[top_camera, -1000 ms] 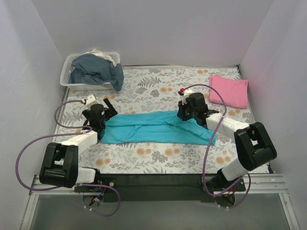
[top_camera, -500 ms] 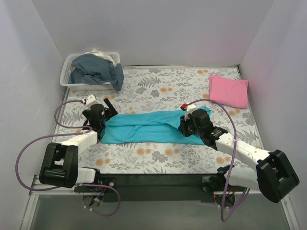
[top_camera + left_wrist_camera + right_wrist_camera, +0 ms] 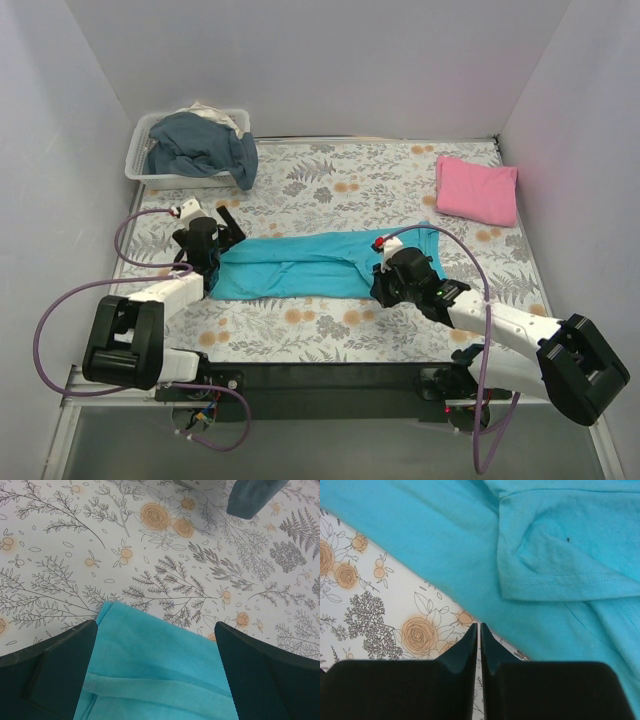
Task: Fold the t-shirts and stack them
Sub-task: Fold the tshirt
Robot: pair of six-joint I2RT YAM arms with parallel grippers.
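While the teal shirt (image 3: 310, 265) lies in a long strip across the middle of the top view, only partly folded, I have to be careful with both my hands. My left gripper (image 3: 156, 670) is wide open, with one finger on each side of the shirt's left corner, and it holds nothing. My right gripper (image 3: 479, 632) is pressed closed with nothing in it, and its tips sit over the flowery table (image 3: 330, 180) just beside the shirt's lower right edge. I think that if I push it down closed like that, it will only shove the cloth and bunch it up. The folded flap near it looks loose and could slide open. My left fingers might also pinch just the top layer, so the fold would fall apart when I lift. The pink shirt (image 3: 477, 190) waits folded in the upper right, well apart, so a floppy carry could undo my work.
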